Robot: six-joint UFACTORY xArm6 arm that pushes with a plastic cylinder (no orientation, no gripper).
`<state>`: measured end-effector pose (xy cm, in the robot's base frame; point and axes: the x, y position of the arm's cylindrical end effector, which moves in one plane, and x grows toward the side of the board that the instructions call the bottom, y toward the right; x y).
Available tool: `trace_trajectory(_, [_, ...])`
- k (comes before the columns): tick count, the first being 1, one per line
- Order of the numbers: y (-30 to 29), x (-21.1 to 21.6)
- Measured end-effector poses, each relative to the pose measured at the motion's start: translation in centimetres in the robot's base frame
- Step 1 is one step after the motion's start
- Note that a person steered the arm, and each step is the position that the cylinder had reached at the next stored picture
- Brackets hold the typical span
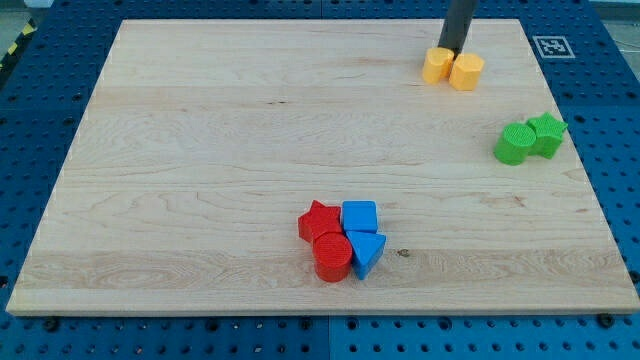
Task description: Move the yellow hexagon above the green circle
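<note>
The yellow hexagon point(467, 72) lies near the view's top right on the wooden board, touching a second yellow block point(437, 65) on its left. The green circle point(515, 144) lies lower and further right, touching a green star point(547, 133). My tip point(452, 51) comes down from the view's top and sits just behind the two yellow blocks, at the seam between them. The hexagon is up and to the left of the green circle, with a gap of bare board between them.
A cluster of red and blue blocks sits at the bottom centre: a red star point(318, 221), a red circle point(332, 257), a blue cube point(359, 216) and a blue triangle point(367, 250). The board's right edge point(590, 190) runs close to the green blocks.
</note>
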<state>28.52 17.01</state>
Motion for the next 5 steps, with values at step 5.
trace_trajectory(5, [1.5, 3.3])
